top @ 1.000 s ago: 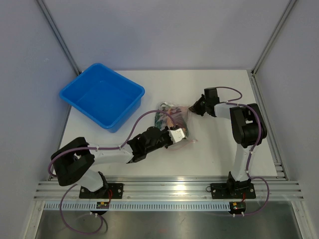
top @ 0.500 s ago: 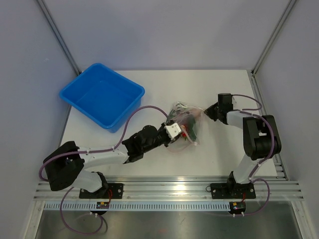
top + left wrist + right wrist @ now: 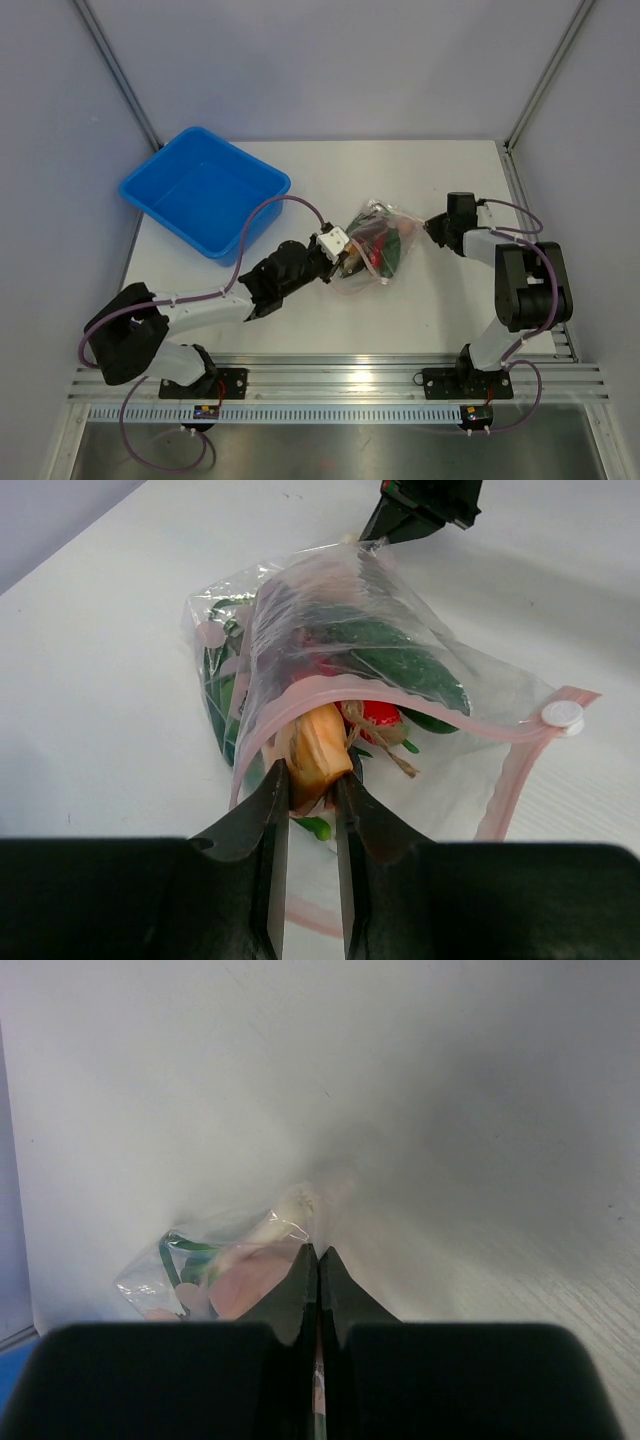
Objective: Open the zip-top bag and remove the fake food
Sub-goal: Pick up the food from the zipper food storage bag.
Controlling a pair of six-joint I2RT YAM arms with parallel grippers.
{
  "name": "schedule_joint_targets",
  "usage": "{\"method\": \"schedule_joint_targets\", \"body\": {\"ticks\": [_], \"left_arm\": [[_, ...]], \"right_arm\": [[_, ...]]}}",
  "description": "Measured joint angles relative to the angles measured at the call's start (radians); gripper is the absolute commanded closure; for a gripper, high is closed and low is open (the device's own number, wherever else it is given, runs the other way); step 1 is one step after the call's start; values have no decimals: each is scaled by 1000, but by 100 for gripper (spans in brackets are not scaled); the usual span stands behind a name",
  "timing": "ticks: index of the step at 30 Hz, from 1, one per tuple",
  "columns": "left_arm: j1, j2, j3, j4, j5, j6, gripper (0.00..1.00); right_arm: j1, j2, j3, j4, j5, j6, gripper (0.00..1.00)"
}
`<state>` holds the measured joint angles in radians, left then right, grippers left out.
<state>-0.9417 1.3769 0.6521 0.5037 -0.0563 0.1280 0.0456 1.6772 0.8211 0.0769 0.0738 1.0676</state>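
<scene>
left wrist: fake food (image 3: pixel 315 742) in left gripper (image 3: pixel 308 780)

I run a left arm (image 3: pixel 205 308) and right arm (image 3: pixel 525 285) in black-and-white shells, purple cables (image 3: pixel 280 198) looping off them, the left gripper (image 3: pixel 310 778) ending in black fingers (image 3: pixel 262 850).

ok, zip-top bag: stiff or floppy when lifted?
Probably floppy: the zip-top bag film is creased and drapes over the fake food. Likely light; loose pieces may shift. Thin film could slip from the right end effector.
</scene>
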Motion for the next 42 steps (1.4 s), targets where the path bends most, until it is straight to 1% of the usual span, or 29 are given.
{"method": "schedule_joint_targets", "body": {"ticks": [6, 10, 14, 20, 24, 34, 42], "left_arm": [[63, -31, -8, -3, 29, -77, 100], [98, -61, -13, -27, 82, -127, 100], [138, -54, 0, -82, 129, -180, 100], [219, -40, 2, -92, 200, -264, 100], [230, -73, 0, -122, 206, -278, 100], [258, -233, -23, -187, 219, -286, 100], [274, -330, 30, -385, 204, -286, 100]], "right_arm": [[-1, -20, -14, -3, 28, 25, 100], [-4, -43, -27, -13, 52, 38, 100], [-8, -70, -40, -15, 82, 52, 100], [-14, -97, -66, -17, 117, 80, 100], [-18, -110, -79, -18, 134, 93, 100], [-26, -126, -87, -20, 173, 103, 100], [-27, -126, -87, -20, 177, 103, 100]]}}
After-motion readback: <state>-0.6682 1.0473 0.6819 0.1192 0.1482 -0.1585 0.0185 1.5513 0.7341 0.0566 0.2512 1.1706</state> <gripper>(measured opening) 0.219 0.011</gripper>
